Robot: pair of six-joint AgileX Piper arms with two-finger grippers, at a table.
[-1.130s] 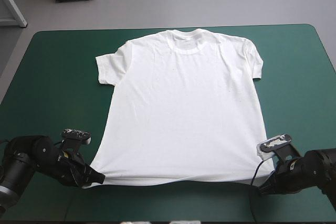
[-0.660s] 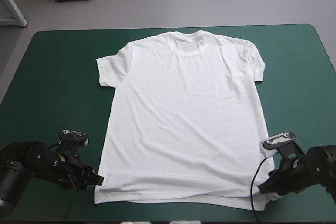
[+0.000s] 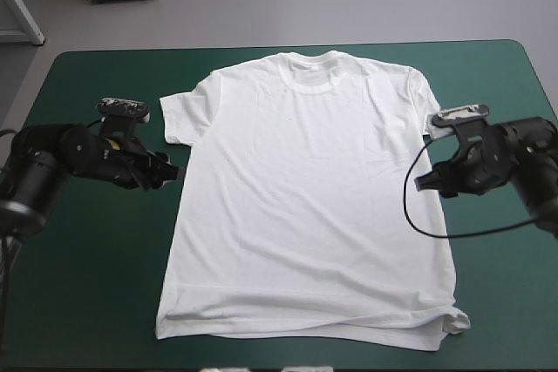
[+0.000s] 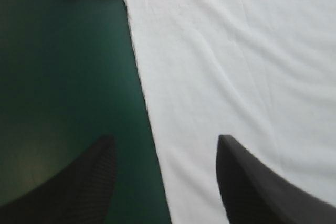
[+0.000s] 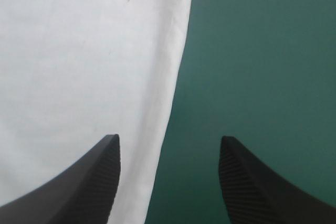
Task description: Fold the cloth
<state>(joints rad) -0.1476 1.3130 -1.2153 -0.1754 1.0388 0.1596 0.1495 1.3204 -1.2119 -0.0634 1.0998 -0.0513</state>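
The T-shirt [image 3: 305,198] lay spread flat in the middle of the table [image 3: 78,302], collar toward the far edge. The left gripper [image 3: 173,172] and right gripper [image 3: 422,182] each straddled a side edge of it, fingers apart. A shallow or uneven pinch could have caught only one layer and skewed the fold.

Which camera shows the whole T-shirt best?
The high view: the T-shirt lies spread flat, collar, both sleeves and hem all visible. Each wrist view shows only a stretch of one side edge, the left one also a sleeve's end.
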